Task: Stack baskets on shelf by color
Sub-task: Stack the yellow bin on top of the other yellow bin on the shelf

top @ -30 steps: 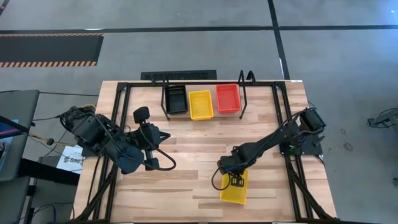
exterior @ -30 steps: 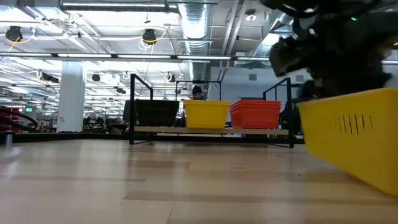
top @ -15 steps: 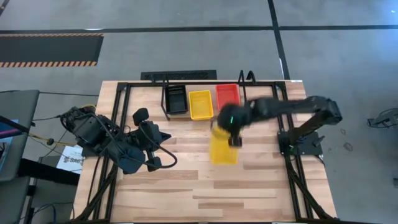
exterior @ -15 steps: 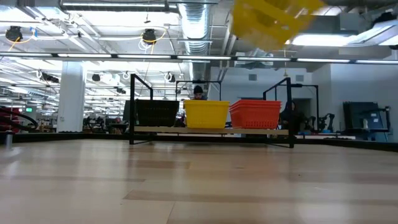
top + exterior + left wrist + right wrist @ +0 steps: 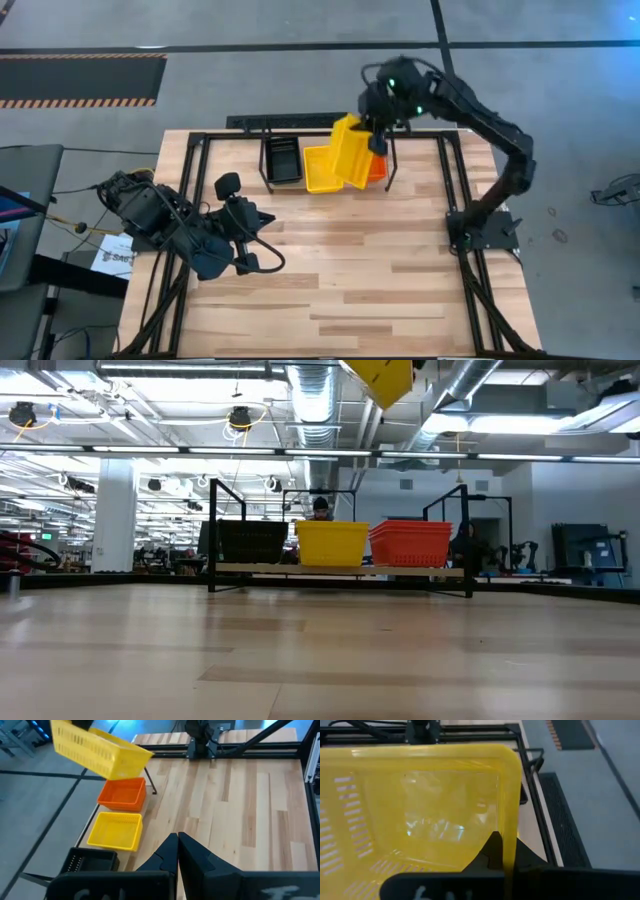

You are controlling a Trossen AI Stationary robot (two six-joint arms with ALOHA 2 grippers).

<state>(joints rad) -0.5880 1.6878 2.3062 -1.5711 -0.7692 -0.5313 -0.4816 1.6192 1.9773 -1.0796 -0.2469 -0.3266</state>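
My right gripper (image 5: pixel 377 130) is shut on a yellow basket (image 5: pixel 350 150), which hangs high and tilted over the shelf (image 5: pixel 340 569) at the table's far edge. This basket also shows in the low view (image 5: pixel 380 378) and in the left wrist view (image 5: pixel 100 752). On the shelf, side by side on their bottoms, stand a black basket (image 5: pixel 283 160), a yellow basket (image 5: pixel 318 172) and a red-orange basket (image 5: pixel 410 543); the carried basket partly covers the red-orange one from above. My left gripper (image 5: pixel 178 845) waits shut over the table's left part. My right gripper holds the yellow basket by the rim of one side wall (image 5: pixel 509 820), near a corner. One finger (image 5: pixel 489 851) is inside the basket and the other finger (image 5: pixel 527 857) is outside. The basket is lifted clear and tilted, high above the shelf.
The shelf's upright end posts (image 5: pixel 390 150) rise beside the carried basket. A black rail frame (image 5: pixel 190 200) runs around the wooden table (image 5: pixel 340 290). My right arm's base (image 5: pixel 482 228) sits at the right side. The low view shows a hall beyond the shelf.
My right gripper has lifted the yellow basket off the table's near right part and carried it up and toward the far edge. The basket now hangs tilted over the shelf's yellow and red-orange baskets.
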